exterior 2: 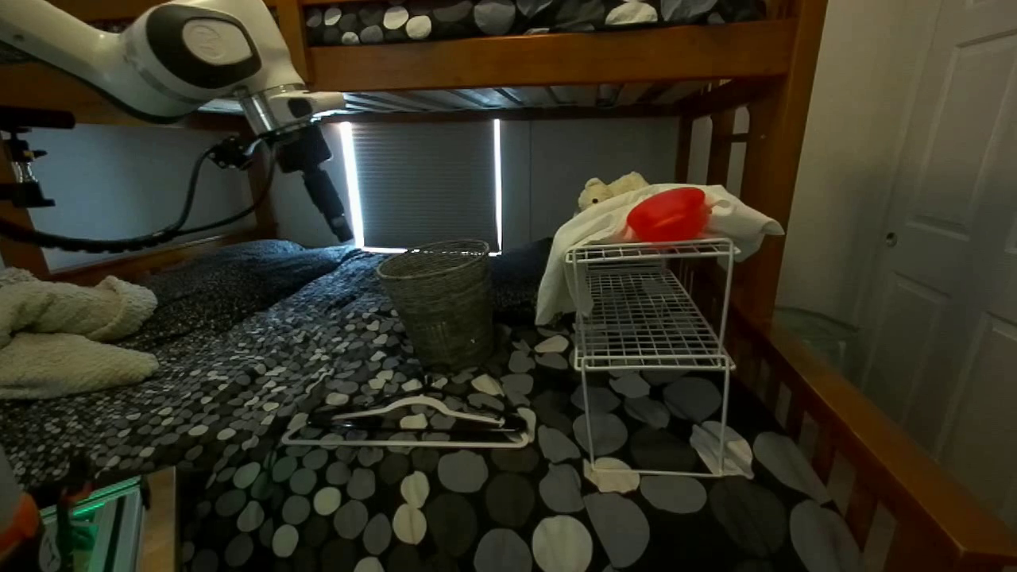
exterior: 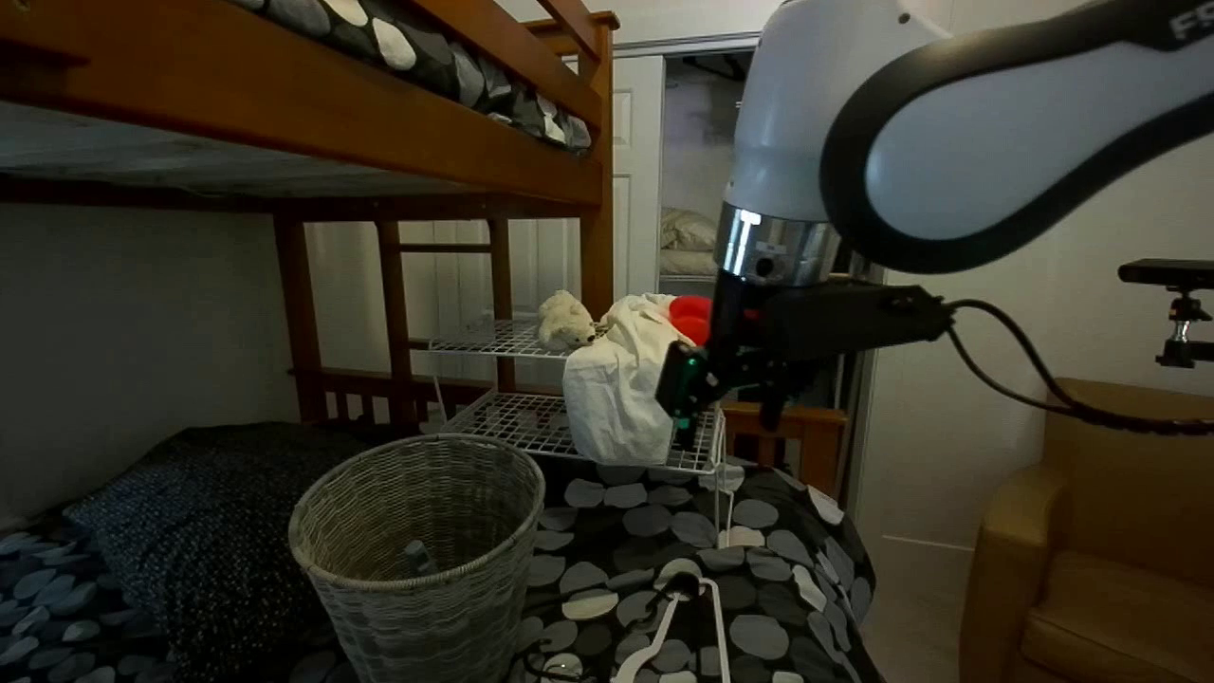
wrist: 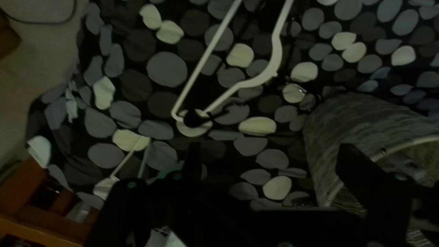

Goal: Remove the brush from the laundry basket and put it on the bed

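Note:
The woven grey-beige laundry basket [exterior: 427, 617] stands upright on the bed [exterior: 759, 634], which has dark pebble-spotted bedding. The basket also shows in an exterior view [exterior 2: 445, 318] and at the right of the wrist view [wrist: 343, 127]. A small grey-blue object, seemingly the brush [exterior: 418, 558], lies inside the basket; it shows partly in the wrist view [wrist: 406, 166] behind a finger. My gripper [exterior: 726, 408] is raised above the basket's rim height and apart from it. In the wrist view the gripper [wrist: 271, 151] has its fingers wide apart with nothing between them.
A white wire rack [exterior 2: 651, 361] carries a white cloth [exterior: 621, 379], a red bowl [exterior 2: 669, 214] and a teddy bear [exterior: 564, 323]. Hangers [exterior 2: 413, 441] lie on the bedding. The upper bunk rail [exterior 2: 548, 63] runs overhead. A cream fleece [exterior 2: 71, 334] lies at the side.

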Action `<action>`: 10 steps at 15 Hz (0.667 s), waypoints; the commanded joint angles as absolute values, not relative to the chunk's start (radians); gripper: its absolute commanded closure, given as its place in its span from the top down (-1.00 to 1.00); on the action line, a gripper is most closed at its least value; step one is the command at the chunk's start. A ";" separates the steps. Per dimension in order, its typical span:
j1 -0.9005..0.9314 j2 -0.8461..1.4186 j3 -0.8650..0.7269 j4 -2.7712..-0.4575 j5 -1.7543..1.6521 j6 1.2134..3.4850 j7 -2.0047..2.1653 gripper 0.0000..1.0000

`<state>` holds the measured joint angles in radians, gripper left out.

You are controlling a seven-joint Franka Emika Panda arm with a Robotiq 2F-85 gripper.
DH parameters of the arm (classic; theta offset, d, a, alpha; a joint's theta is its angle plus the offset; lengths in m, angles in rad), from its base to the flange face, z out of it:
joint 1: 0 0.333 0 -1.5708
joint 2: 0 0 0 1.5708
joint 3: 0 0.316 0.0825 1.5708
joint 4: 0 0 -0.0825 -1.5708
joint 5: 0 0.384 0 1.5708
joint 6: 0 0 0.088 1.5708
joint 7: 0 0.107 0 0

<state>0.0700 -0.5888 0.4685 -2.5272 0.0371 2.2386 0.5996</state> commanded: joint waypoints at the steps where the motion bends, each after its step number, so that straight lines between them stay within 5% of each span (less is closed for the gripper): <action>1: 0.094 -0.338 0.436 -2.319 -0.003 2.276 0.468 1.00; 5: 0.056 -0.100 0.503 -2.061 -0.043 2.167 0.381 1.00; 10: 0.161 -0.077 0.401 -2.050 -0.048 2.171 0.373 1.00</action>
